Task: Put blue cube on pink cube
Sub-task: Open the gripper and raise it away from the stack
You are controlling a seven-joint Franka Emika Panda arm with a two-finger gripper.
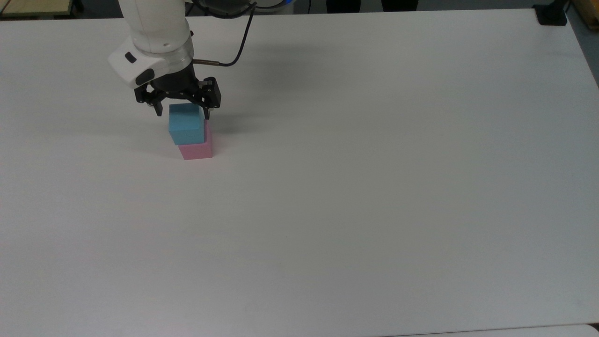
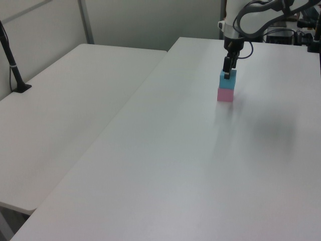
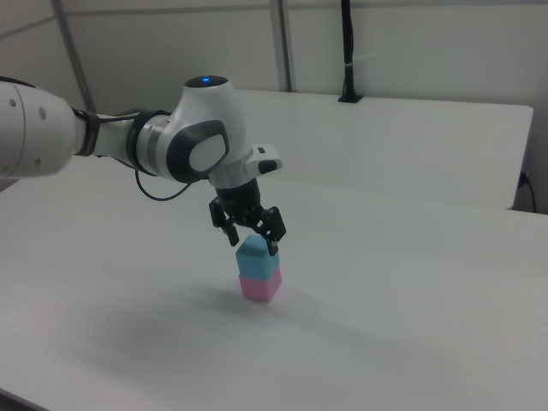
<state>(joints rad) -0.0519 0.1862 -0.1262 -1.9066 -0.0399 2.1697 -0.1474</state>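
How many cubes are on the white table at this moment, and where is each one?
2. The pink cube rests on the table; the blue cube sits on top of it, under the open gripper. No others are visible.

Top high; sides oblique, opposed.

The small matte light-blue cube (image 1: 186,129) sits upright, squarely atop the small matte pink cube (image 1: 196,150), which rests on the white table (image 1: 355,178).
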